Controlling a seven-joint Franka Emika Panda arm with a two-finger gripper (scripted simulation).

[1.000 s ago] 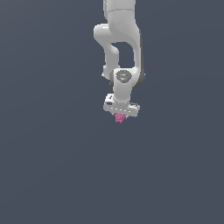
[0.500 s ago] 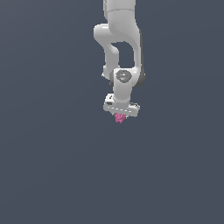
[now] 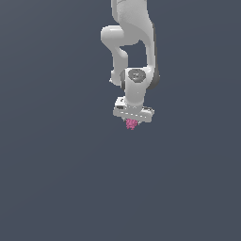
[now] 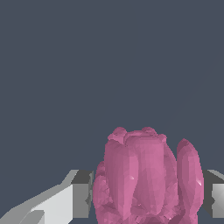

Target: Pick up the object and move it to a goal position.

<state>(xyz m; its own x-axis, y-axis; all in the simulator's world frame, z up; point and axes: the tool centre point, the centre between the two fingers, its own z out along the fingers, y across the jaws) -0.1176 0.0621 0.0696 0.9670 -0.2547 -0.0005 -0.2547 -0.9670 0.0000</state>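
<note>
magenta clump (image 3: 131, 124) sits pinched between the fingers of the white gripper (image 3: 132, 121), directly under the wrist, both finger pads (image 4: 82, 194) pressed against its lumpy sides. judgement: carry it slowly and hold squeeze constant, since the bumpy surface could slip; no goal marker visible.

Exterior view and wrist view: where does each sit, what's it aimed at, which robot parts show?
Exterior view: off the arm, aimed at the arm against a plain grey backdrop; shows white links, wrist, and the gripper with the pink object under it.
Wrist view: on the wrist, looking along the fingers; the object sits between them, fingers at both sides.
Shared: the pink object and the gripper.
</note>
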